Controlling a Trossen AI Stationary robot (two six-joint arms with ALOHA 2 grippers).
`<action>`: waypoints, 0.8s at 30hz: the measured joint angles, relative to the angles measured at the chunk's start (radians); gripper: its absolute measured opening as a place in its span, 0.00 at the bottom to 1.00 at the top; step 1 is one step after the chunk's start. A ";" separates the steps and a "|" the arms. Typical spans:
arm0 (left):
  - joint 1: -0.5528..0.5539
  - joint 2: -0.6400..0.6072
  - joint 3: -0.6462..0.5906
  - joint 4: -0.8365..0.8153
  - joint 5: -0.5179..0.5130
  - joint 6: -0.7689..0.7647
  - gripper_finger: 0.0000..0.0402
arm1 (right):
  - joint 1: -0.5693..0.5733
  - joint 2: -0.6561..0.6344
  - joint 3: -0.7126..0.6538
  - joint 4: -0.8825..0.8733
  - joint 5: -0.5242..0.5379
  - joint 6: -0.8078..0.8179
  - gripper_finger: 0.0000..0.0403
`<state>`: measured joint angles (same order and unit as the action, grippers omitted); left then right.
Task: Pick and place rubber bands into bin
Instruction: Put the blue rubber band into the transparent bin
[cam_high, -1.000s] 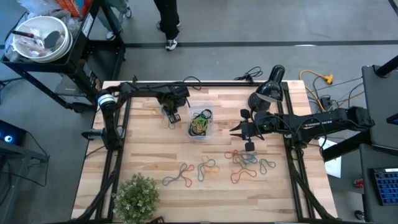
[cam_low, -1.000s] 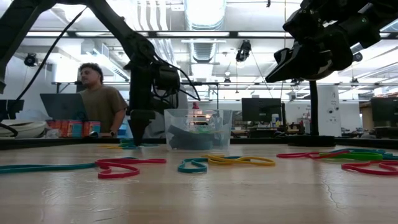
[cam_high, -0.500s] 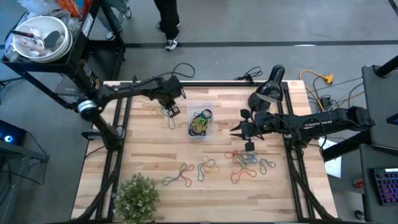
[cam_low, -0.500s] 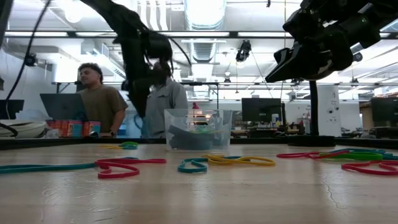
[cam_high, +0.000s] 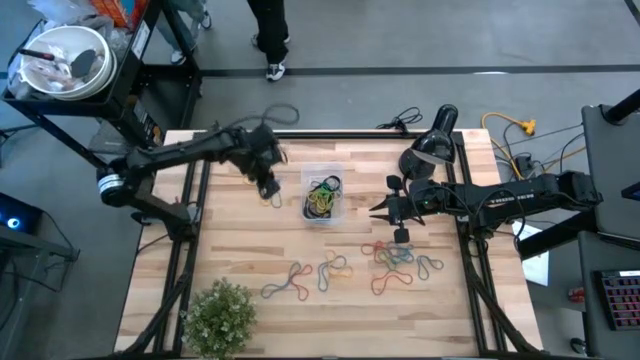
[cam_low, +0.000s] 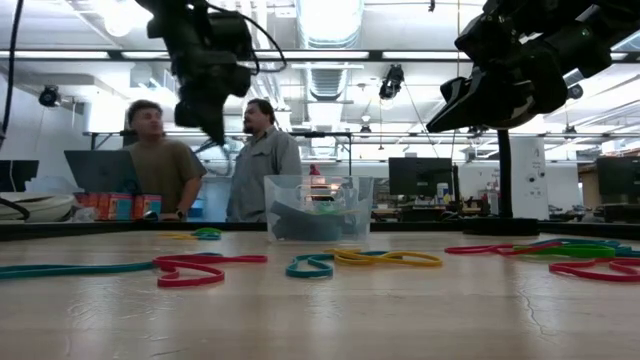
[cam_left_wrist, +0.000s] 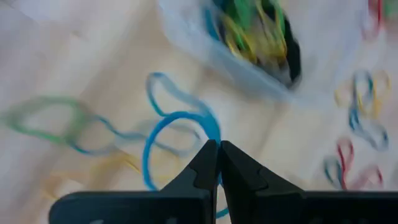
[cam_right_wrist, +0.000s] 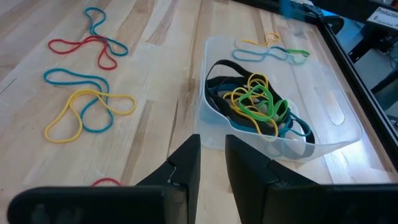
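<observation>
The clear bin (cam_high: 323, 195) sits mid-table holding black, yellow and green rubber bands (cam_right_wrist: 255, 99). Loose bands lie toward the near edge (cam_high: 395, 262), (cam_high: 335, 268), (cam_high: 285, 285), and a few lie left of the bin (cam_high: 262, 195). My left gripper (cam_high: 268, 186) hangs high above the table just left of the bin (cam_low: 318, 207), shut on a blue band (cam_left_wrist: 177, 121). My right gripper (cam_high: 380, 210) hovers to the right of the bin, slightly open and empty (cam_right_wrist: 213, 158). My left gripper pinches the blue rubber band between its two fingertips (cam_left_wrist: 208, 155) at one spot on the loop's strand (cam_left_wrist: 211, 129). The fingers point down from above. The rest of the loop spreads slack beyond the tips, and the gripper is well above the table (cam_low: 217, 132).
A potted plant (cam_high: 220, 315) stands at the near left corner. A black stand (cam_high: 440, 140) and cables (cam_high: 400, 120) are at the far edge right of the bin. Two people (cam_low: 260, 160) stand behind the table. Bare wood lies between the bin and the near bands.
My left gripper has risen from the tabletop left of the bin to well above it, drifting slightly toward the table's left, with its arm swinging outward. It stays shut. The right arm has kept still.
</observation>
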<state>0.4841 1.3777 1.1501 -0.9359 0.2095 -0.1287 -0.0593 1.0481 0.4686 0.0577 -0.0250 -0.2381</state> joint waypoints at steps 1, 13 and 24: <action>-0.023 0.006 -0.016 -0.005 0.009 0.000 0.00 | 0.000 0.000 0.000 0.000 0.000 0.000 0.17; -0.257 0.101 -0.138 0.053 -0.080 0.010 0.00 | 0.000 0.000 0.000 0.002 0.000 0.003 0.17; -0.281 0.213 -0.143 0.054 -0.135 0.039 0.13 | 0.000 0.000 0.000 0.002 0.000 0.021 0.17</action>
<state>0.2031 1.5909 1.0070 -0.8823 0.0741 -0.0902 -0.0593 1.0485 0.4683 0.0594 -0.0254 -0.2169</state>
